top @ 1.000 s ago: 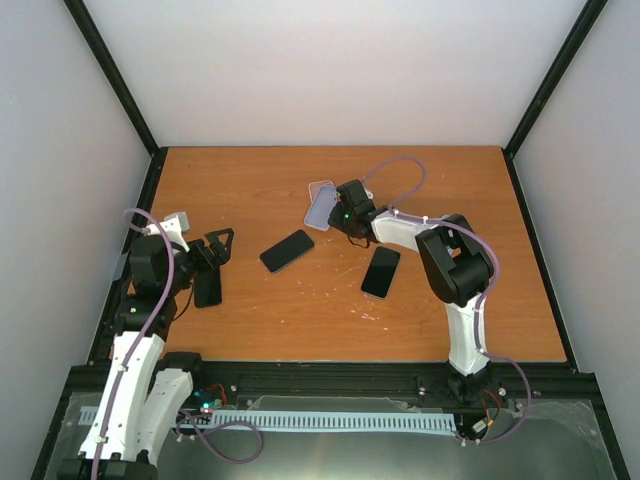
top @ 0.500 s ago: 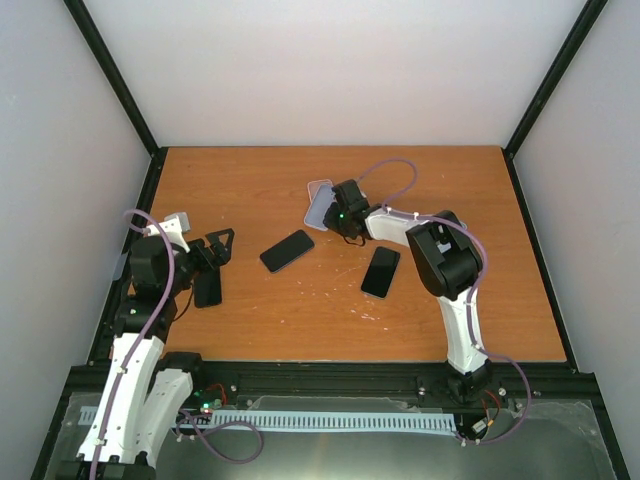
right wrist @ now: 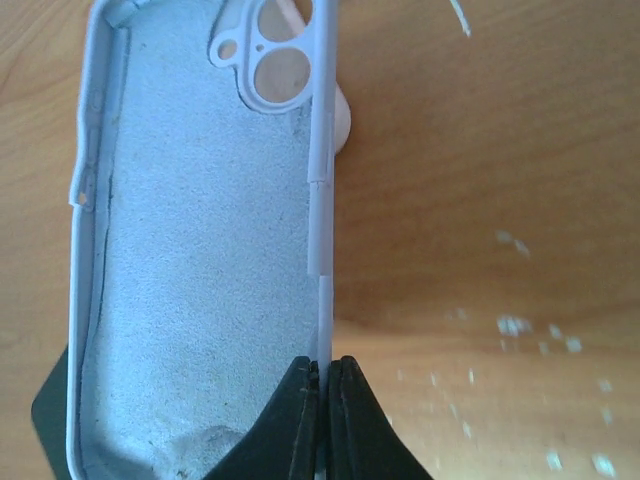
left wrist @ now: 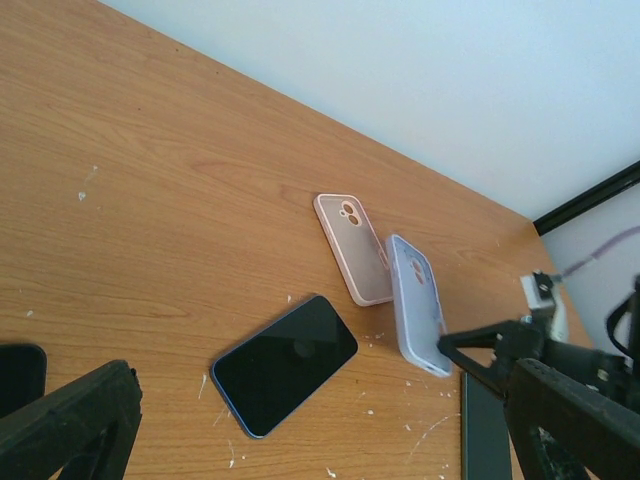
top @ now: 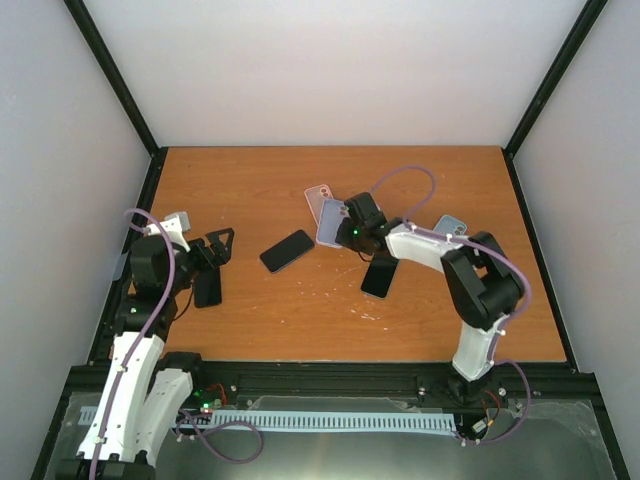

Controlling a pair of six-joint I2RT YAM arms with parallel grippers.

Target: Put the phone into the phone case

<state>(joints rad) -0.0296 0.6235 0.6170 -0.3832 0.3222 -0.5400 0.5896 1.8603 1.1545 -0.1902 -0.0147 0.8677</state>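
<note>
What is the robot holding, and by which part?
The right tool pinches the pale lilac phone case by the rim of one long side wall. The left tool is open and holds nothing.

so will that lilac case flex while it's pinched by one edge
Probably: the lilac case looks thin-walled and empty, so it may bend. The right gripper pinches only its side wall, so it could twist or slip.

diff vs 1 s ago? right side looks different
The right claw, shut on the lilac case by its side wall, pulled it nearer and rightward, off the pink case, which now shows. The right arm's elbow swung right. The left arm, the middle phone and the right-hand phone stayed put.
</note>
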